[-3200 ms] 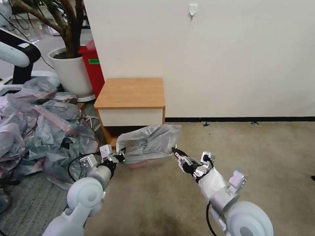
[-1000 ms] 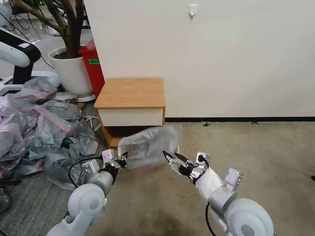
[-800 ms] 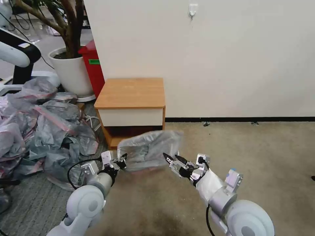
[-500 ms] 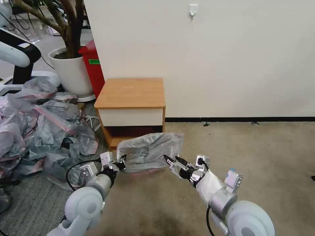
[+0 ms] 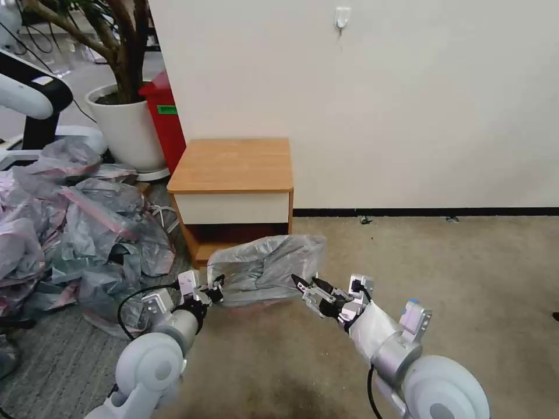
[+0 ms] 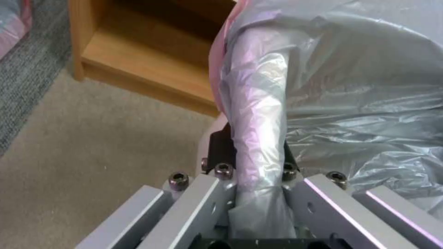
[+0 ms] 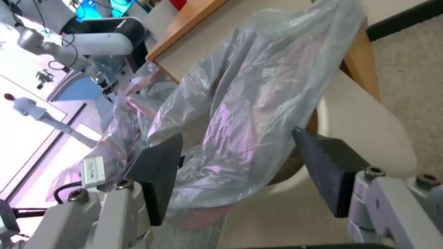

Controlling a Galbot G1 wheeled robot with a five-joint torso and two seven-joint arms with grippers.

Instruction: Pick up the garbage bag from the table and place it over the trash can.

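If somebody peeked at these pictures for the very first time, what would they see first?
Probably the crinkly translucent grey plastic garbage bag with the pink rim, draped over the small cream plastic trash can on the carpet in front of the small wooden table with a white drawer. The left gripper pinches one side of the bag with shut jaws, while the right gripper sits open at the other side. A big heap of grey-pink bags lies on the left.

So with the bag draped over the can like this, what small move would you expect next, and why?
Probably the right gripper should ease forward and shut on the near edge of the garbage bag. Its fingers are spread with the plastic between them, not pinched, while the left gripper is clamped on a bunched fold. The trash can rim shows bare on that side.
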